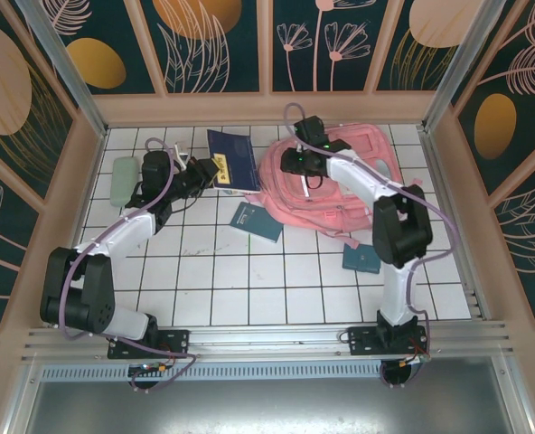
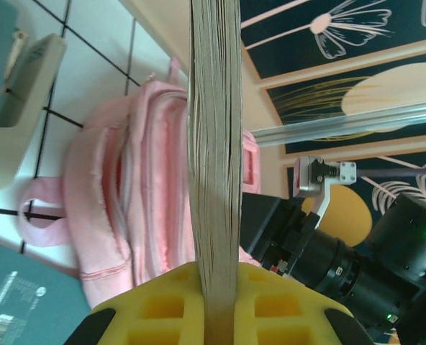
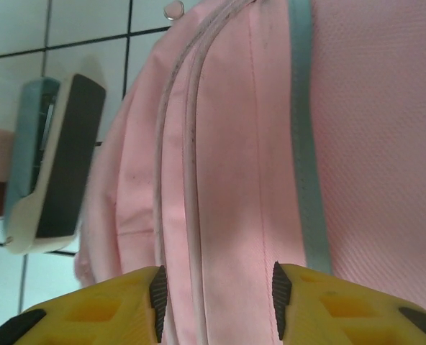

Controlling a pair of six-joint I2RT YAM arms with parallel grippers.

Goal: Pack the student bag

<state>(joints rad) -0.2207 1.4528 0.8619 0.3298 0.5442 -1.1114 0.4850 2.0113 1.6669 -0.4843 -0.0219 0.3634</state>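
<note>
Student bag (image 1: 295, 194) lies at the table's (image 1: 249, 280) far right. Left claw (image 1: 206, 169) clamps a dark book (image 1: 234, 155) by its edge, seemingly ready for insertion. Right claw (image 1: 296, 161) stands open over the bag's zip seams, presumably to part them.

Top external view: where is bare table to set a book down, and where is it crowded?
Free: the near tiles between the two arm bases, in front of the teal book; also the strip between the right arm and the right wall. Crowded: the far side, around the student bag and the dark blue book.
</note>
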